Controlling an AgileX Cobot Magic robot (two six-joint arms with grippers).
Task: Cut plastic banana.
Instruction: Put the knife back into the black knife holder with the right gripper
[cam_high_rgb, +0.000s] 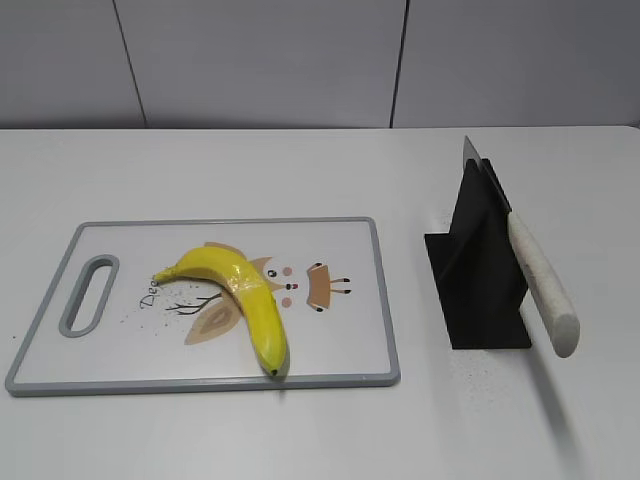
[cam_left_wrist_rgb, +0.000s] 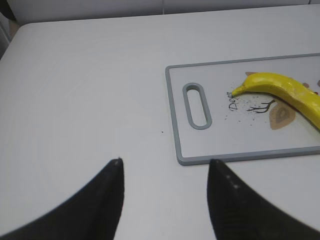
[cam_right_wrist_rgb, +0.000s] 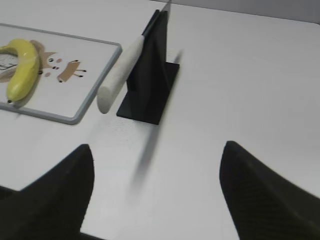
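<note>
A yellow plastic banana (cam_high_rgb: 240, 295) lies whole on a white cutting board with a grey rim (cam_high_rgb: 385, 300). It also shows in the left wrist view (cam_left_wrist_rgb: 287, 92) and the right wrist view (cam_right_wrist_rgb: 22, 67). A knife with a white handle (cam_high_rgb: 542, 285) rests slanted in a black stand (cam_high_rgb: 478, 275), right of the board; it also shows in the right wrist view (cam_right_wrist_rgb: 122, 70). My left gripper (cam_left_wrist_rgb: 165, 162) is open and empty over bare table, left of the board. My right gripper (cam_right_wrist_rgb: 157, 150) is open and empty, short of the stand. Neither gripper shows in the exterior view.
The board (cam_left_wrist_rgb: 172, 120) has a handle slot (cam_left_wrist_rgb: 196, 105) at its left end and a printed deer picture. The white table runs back to a grey panelled wall (cam_high_rgb: 300, 60).
</note>
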